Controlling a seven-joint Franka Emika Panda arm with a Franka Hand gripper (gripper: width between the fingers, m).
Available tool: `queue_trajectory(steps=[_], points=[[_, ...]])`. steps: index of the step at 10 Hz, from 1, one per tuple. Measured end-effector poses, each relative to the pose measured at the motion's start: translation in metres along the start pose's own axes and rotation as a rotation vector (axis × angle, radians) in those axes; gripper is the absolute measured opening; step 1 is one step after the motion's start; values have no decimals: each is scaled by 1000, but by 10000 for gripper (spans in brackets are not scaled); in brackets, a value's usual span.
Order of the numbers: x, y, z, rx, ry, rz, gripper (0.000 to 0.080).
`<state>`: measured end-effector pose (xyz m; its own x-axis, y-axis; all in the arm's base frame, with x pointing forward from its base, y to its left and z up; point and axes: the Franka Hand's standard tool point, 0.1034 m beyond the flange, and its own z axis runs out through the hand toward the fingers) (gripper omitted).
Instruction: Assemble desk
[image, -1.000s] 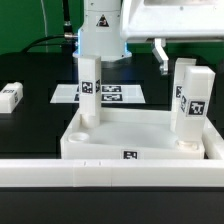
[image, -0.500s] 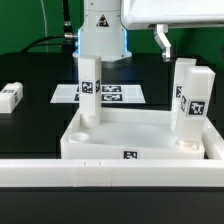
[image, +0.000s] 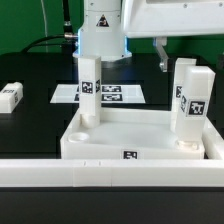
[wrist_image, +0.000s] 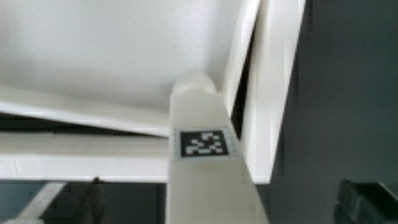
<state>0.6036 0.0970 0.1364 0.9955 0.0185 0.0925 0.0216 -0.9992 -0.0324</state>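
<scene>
**Three legs up, gripper open over the right-hand one**

Taking the exterior view as a clock face, the desk panel (image: 140, 128) lies just below centre, rim upward, behind the long border rail (image: 110, 175) at 6 o'clock. One leg (image: 88, 90) stands upright in the panel's corner socket at about 10 o'clock. A second leg (image: 190, 98) stands upright in the corner at 3 o'clock. A third, loose leg (image: 10, 97) lies on the table at 9 o'clock, well apart from the panel. The fourth stands upright just behind the second, partly hidden by it. The marker board (image: 110, 95) lies behind the panel.

The gripper (wrist_image: 214, 205) hangs at 1 o'clock, just above the second leg. Its jaws are spread wide and it holds nothing. In the wrist view the leg runs between the two fingers without touching either.

The step in hand looks like the seating of the 3 o'clock leg. Whether it is fully home cannot be told. If it is, the next move calls for a clear lift, then a swing across to 9 o'clock to grasp the loose leg.
</scene>
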Motion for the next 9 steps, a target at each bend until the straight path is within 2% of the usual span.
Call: queue_trajectory(steps=[2, 6, 9], points=[[4, 0, 5, -2, -92, 6, 648], [20, 9, 8, -9, -67, 14, 648], [22, 9, 11, -12, -65, 12, 648]])
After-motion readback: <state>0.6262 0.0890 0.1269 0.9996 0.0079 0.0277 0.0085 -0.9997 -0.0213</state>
